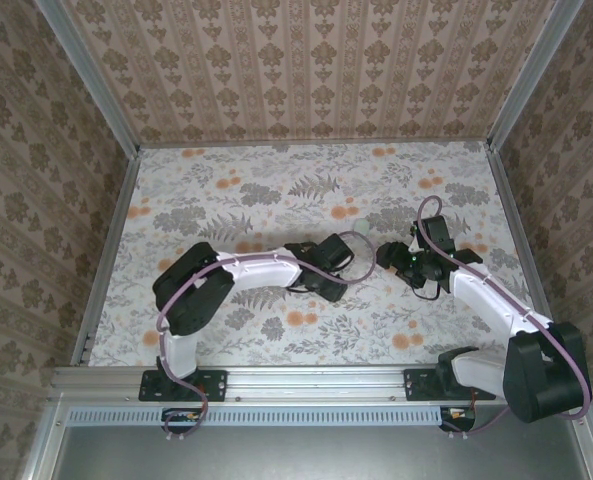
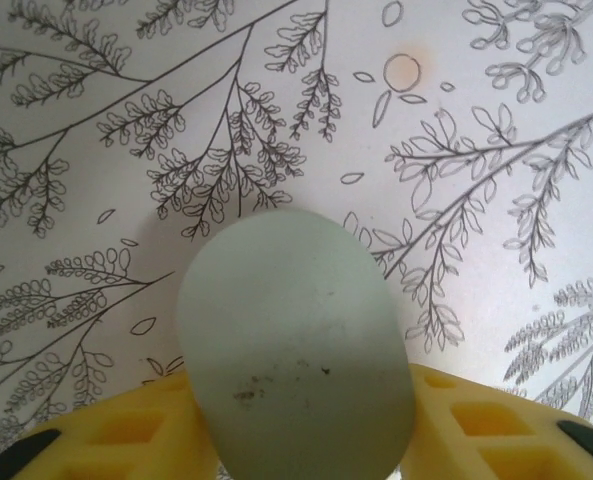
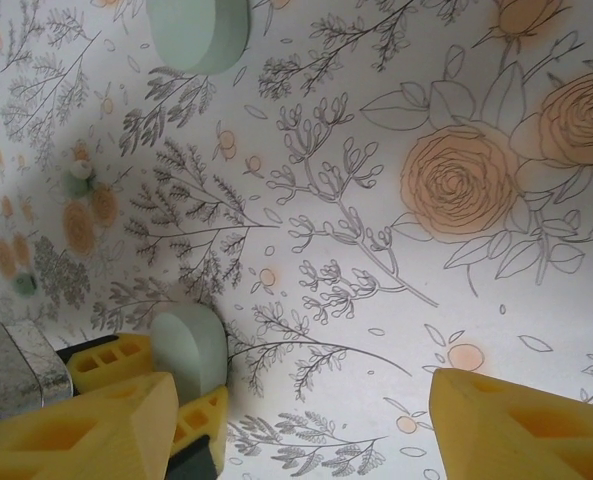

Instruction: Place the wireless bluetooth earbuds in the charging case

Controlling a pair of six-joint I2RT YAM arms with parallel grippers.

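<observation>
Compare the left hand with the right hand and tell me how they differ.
The left hand has the pale green case between its fingers, while the right hand has nothing between its own. The left hand's fingers sit close in against the case; the right hand's stand wide apart. Both have yellow fingers and hover low over the flowered table.

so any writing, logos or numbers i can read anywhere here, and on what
None: no word, number or logo can be read in any view.
pale green case: plain face, only a few dark specks, no print.
second green piece: plain, no marking.
tablecloth: flower and leaf pattern, no writing.
</observation>
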